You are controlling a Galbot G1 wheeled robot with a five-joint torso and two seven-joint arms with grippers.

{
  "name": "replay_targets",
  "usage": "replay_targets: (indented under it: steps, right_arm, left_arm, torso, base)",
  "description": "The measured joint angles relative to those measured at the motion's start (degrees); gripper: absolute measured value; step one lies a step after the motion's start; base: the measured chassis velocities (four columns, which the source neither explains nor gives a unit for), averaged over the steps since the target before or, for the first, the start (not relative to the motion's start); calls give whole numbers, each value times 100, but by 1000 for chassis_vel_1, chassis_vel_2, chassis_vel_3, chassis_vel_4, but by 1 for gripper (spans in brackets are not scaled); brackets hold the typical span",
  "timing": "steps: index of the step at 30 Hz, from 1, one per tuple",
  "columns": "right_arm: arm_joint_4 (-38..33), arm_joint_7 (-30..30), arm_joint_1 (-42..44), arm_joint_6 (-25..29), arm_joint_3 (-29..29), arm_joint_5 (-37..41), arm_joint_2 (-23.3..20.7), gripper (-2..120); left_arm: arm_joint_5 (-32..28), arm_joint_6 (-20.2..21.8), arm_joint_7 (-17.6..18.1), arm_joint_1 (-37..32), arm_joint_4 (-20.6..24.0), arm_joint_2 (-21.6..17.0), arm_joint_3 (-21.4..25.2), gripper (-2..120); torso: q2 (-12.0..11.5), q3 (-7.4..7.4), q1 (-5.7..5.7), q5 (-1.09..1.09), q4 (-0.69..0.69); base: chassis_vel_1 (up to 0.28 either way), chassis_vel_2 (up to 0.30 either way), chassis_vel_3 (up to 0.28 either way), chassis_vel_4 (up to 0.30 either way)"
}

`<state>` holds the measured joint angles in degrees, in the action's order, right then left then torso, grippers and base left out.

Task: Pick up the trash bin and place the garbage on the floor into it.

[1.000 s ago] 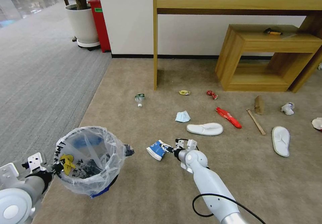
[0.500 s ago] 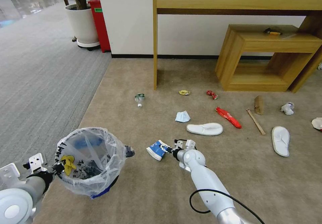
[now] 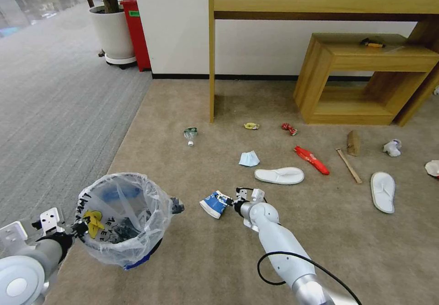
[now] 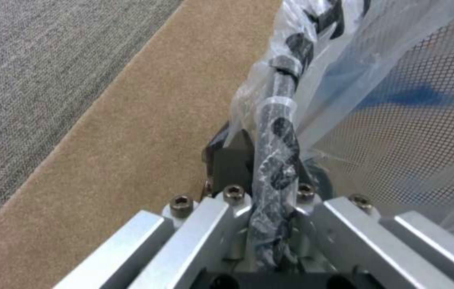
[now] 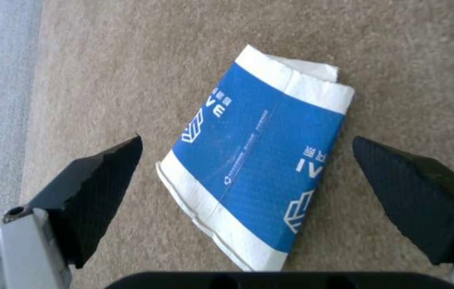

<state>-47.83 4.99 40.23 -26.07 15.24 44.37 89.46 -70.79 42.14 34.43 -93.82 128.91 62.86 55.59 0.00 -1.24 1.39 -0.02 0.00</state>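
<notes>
Crept nearer the blue-white packet (image 5: 256, 168) since earlier: right claw (image 5: 248, 200) spread wide, straddling its long axis. Left claw (image 4: 270, 192) clenched on trash bin (image 3: 121, 218) rim.

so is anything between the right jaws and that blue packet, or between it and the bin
Nothing visible. The right gripper is open with its jaws on either side of the blue packet, only bare carpet around it. From the packet to the bin, held at its rim by the left gripper, the carpet is bare too.
</notes>
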Motion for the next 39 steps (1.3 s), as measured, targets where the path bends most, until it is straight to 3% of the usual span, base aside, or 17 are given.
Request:
replay_targets:
  steps: [18, 21, 24, 25, 26, 33, 36, 39]
  right_arm:
    - [356, 742, -63, 325, 76, -380, 15, 98]
    - [397, 779, -57, 351, 86, -407, 18, 82]
    - [446, 791, -71, 368, 105, -429, 33, 78]
    - [489, 794, -84, 395, 126, -449, 50, 68]
    - [489, 794, -84, 395, 126, -449, 50, 68]
    - [633, 845, -129, 451, 208, -542, 84, 39]
    - [673, 863, -140, 461, 241, -576, 92, 35]
    - [564, 875, -83, 490, 272, -652, 74, 22]
  left_arm:
    - [85, 0, -155, -26, 7, 23, 11, 0]
    - [82, 0, -172, -28, 7, 13, 17, 0]
    - [84, 0, -180, -30, 13, 12, 7, 0]
    - [85, 0, -195, -33, 26, 11, -16, 0]
    - [85, 0, -195, -33, 26, 11, -16, 0]
    - [127, 0, -225, -74, 67, 27, -38, 0]
    - [135, 0, -236, -93, 80, 30, -29, 0]
    - [161, 0, -266, -123, 88, 30, -2, 0]
  torso:
    - [0, 0, 0, 0, 0]
    - [0, 0, 0, 0, 0]
    - [0, 0, 0, 0, 0]
    - [0, 0, -1, 0, 0]
    - [0, 0, -1, 0, 0]
    - [0, 0, 0, 0, 0]
    - [0, 0, 0, 0, 0]
    - [0, 0, -1, 0, 1]
  base:
    - [0, 0, 0, 0]
    - [0, 0, 0, 0]
    - [0, 0, 0, 0]
    - [0, 0, 0, 0]
    - [0, 0, 0, 0]
    - [0, 0, 0, 0]
    - [0, 0, 0, 0]
    - [0, 0, 0, 0]
